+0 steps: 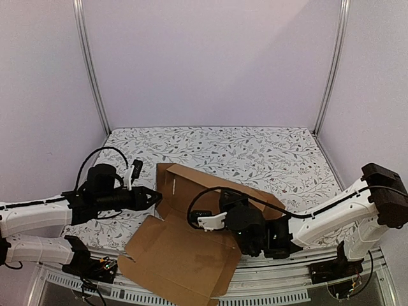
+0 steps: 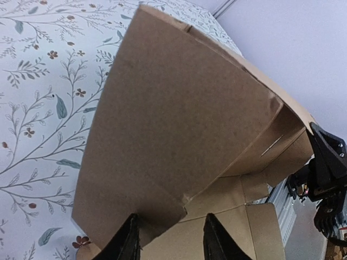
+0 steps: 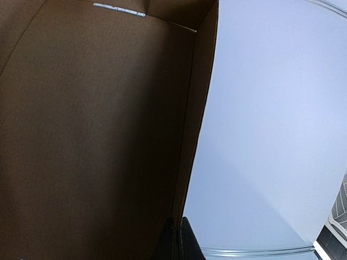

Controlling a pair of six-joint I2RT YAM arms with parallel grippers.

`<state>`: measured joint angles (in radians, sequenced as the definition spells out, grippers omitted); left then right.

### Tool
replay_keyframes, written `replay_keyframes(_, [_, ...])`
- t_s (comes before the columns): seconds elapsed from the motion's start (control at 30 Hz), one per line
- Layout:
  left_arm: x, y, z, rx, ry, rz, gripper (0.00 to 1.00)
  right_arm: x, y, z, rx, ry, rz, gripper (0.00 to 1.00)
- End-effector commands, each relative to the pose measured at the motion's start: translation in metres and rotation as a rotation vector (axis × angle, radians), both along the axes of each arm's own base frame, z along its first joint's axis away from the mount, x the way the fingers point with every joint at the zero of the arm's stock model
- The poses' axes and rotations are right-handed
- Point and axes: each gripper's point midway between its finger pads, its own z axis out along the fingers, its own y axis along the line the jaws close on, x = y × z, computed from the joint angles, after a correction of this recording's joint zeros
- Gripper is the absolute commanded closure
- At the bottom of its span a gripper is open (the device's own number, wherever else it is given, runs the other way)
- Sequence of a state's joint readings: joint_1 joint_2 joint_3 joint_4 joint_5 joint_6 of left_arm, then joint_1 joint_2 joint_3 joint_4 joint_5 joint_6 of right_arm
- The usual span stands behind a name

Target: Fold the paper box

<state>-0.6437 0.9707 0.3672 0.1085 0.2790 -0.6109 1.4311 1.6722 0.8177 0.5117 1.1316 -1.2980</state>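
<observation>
My left claw (image 2: 171, 227) stands with its fingers apart, the lower corner of a raised flap (image 2: 179, 124) of the box (image 1: 191, 188) lying between them unpinched. My right claw (image 3: 178, 241) is pressed together at the free edge of a raised wall (image 3: 190, 135), and I cannot tell whether the wall's edge is nipped in it. The box sits in the lower middle of the top view on the flowered surface (image 1: 268, 153), its big flat panel (image 1: 178, 261) hanging over the near rim. To fold well, I judge the left should push the flap square along its crease, low near the hinge, while the right steadies the box against sliding. The top view gives both arms and the whole sheet. Only the left wrist view shows the flap's crease at lower centre. The right wrist view shows the shaded inside, filling its left half.
</observation>
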Motion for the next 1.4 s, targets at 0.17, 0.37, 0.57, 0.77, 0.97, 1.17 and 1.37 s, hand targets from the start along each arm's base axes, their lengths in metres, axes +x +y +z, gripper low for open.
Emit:
replay_keyframes(0.17, [0.011,-0.003,-0.003,0.061,-0.011,0.006,0.62,0.024,0.010,-0.013,-0.048,-0.009,0.054,1.00])
replay_keyframes(0.37, [0.005,0.003,0.002,0.058,-0.015,0.017,0.62,0.041,0.007,-0.010,-0.011,0.042,0.041,1.00])
replay_keyframes(0.57, [0.002,0.011,0.011,0.052,-0.046,0.041,0.62,0.064,0.003,-0.014,0.012,0.087,0.023,1.00])
replay_keyframes(0.77, [-0.001,0.016,0.010,0.061,-0.039,0.047,0.62,0.081,0.002,-0.021,-0.013,0.058,0.057,1.00])
replay_keyframes(0.97, [0.000,0.019,0.018,0.068,-0.064,0.058,0.62,0.104,0.003,-0.015,-0.035,0.030,0.065,1.00])
replay_keyframes(1.17, [0.000,0.020,0.023,0.063,-0.073,0.062,0.62,0.122,0.001,0.006,-0.041,0.003,0.072,1.00])
replay_keyframes(1.37, [-0.001,0.026,0.030,0.062,-0.096,0.083,0.61,0.112,0.003,0.006,-0.034,0.016,0.080,1.00])
